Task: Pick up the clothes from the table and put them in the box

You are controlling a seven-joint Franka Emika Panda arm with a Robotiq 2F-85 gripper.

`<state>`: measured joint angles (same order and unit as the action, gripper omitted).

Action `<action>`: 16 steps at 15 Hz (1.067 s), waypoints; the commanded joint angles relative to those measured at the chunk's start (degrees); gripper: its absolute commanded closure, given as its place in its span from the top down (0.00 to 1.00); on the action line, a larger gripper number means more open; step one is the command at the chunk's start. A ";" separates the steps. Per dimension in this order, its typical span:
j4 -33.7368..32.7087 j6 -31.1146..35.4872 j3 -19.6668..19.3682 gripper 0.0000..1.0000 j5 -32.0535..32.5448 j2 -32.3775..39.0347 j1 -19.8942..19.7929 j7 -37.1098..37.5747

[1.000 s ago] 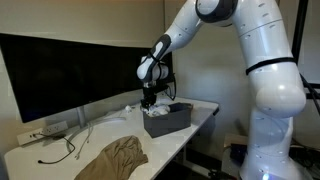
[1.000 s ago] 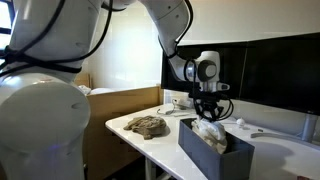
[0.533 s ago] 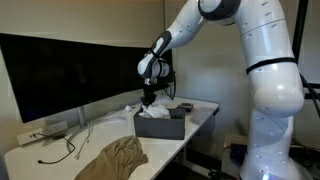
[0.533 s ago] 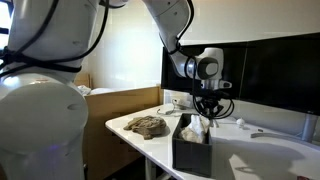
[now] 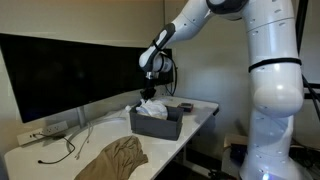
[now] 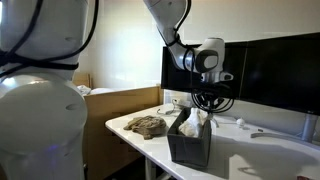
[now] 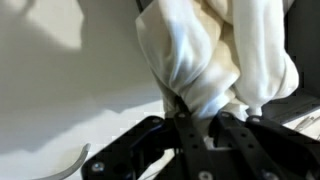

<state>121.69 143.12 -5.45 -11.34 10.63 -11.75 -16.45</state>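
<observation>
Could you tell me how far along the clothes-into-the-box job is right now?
Done: nothing rests fully in the box yet. In hand: the gripper is shut on the white garment, which hangs over the box's opening. Left: release it inside, then fetch the tan garment lying on the table.

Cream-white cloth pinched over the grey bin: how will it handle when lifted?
Probably floppy: the cream-white cloth bunches into folds at the gripper and hangs limp. Likely light, since one pinch carries it. Its loose end reaches the dark grey rectangular box, so it may snag the rim.
</observation>
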 commanded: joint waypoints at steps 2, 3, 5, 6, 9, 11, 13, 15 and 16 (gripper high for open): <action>4.79 4.10 0.23 0.10 -1.55 -4.95 0.20 -1.16; 5.09 4.48 0.02 0.10 -1.28 -5.18 0.28 -0.80; 5.46 5.20 -0.51 0.10 -0.19 -5.23 0.38 0.38; 5.66 5.38 -0.76 0.10 0.23 -5.14 0.37 0.54; 5.99 5.24 -1.25 0.39 -0.07 -5.13 0.26 1.09; 6.09 4.95 -1.39 0.51 -0.04 -5.21 0.32 1.00; 6.12 4.74 -1.47 0.64 0.20 -5.20 0.40 0.94; 6.06 4.31 -1.44 0.73 0.20 -5.12 0.37 0.53; 5.89 3.49 -1.39 0.84 -0.05 -5.02 0.31 0.25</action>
<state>125.72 147.11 -6.74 -11.33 7.37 -11.53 -16.23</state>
